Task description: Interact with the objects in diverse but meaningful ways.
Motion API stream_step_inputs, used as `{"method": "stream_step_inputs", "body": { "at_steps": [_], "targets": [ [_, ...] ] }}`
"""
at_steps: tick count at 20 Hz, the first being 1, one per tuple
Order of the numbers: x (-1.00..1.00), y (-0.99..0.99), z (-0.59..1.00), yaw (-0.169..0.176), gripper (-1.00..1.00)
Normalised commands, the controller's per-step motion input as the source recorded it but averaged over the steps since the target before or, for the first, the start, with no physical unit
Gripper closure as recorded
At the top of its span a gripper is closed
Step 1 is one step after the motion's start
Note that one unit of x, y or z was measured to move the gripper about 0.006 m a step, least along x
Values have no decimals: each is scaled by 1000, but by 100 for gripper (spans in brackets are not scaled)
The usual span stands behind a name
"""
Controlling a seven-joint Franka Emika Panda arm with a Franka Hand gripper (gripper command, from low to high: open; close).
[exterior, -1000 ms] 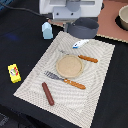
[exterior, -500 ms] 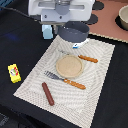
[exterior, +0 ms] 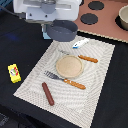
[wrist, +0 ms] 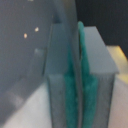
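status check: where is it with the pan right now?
Done: the grey frying pan is up off the mat, carried under the claw. In hand: the wrist view shows the pads closed on a thin grey edge. Left: setting it down; sausage, fish and yellow packet lie untouched.

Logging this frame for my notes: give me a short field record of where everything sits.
gripper: shut on the frying pan's handle, pan lifted
frying pan: above the mat's far edge
wooden plate: mat centre
fish: far side of mat
fork: beside plate
knife: beside plate
sausage: near mat corner
yellow packet: off the mat
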Motion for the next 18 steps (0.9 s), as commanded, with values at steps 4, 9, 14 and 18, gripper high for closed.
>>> {"method": "stream_step_inputs", "body": {
  "at_steps": [4, 9, 14, 18],
  "targets": [
    [-793, -247, -216, 66, 100],
    [-671, -121, -341, 117, 100],
    [-599, -107, -381, 132, 100],
    [-527, -427, -565, 73, 100]
  ]
}}
